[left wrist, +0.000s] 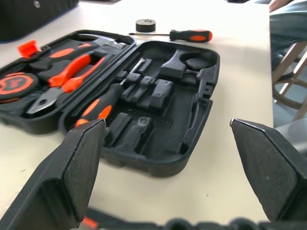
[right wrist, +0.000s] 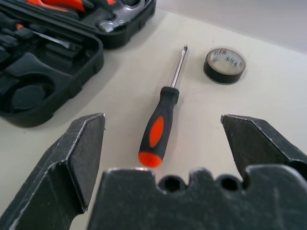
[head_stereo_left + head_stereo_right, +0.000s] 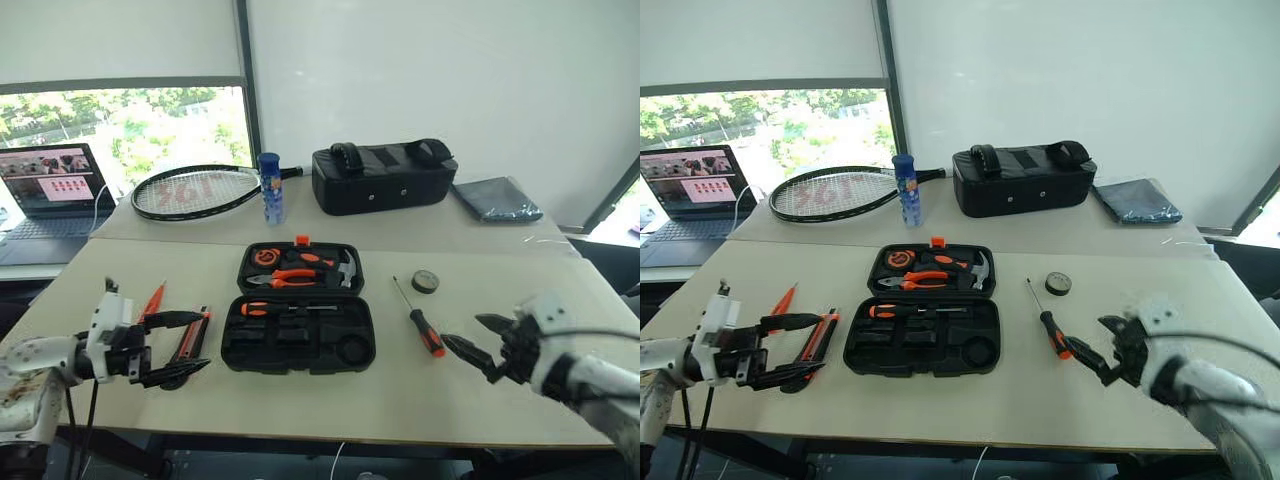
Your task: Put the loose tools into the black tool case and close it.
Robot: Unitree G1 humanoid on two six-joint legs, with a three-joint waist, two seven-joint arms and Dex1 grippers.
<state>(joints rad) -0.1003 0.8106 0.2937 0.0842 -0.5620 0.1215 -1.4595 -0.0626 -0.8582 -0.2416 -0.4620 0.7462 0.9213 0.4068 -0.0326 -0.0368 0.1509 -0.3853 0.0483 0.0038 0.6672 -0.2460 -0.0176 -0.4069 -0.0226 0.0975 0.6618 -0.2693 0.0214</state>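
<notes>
The flat black plastic tool case (image 3: pixel 298 320) lies open at the middle of the pale table (image 3: pixel 330 400), its lid half on the far side holding orange-handled pliers (image 3: pixel 285 277) and a hammer. One orange-and-black-handled screwdriver (image 3: pixel 285 308) already sits in a slot of the near half. To the right of the case lies a second orange-and-black screwdriver (image 3: pixel 421 319), and just beyond it a small black tape roll (image 3: pixel 425 281). Left of the case lie the long orange-and-black utility knife (image 3: pixel 192 335) and a small all-orange tester screwdriver (image 3: pixel 151 300). The left gripper (image 3: pixel 180 347) hovers over the knife, fingers spread wide and empty. The right gripper (image 3: pixel 478 345) hangs right of the case near the loose screwdriver's handle, fingers apart, holding nothing.
</notes>
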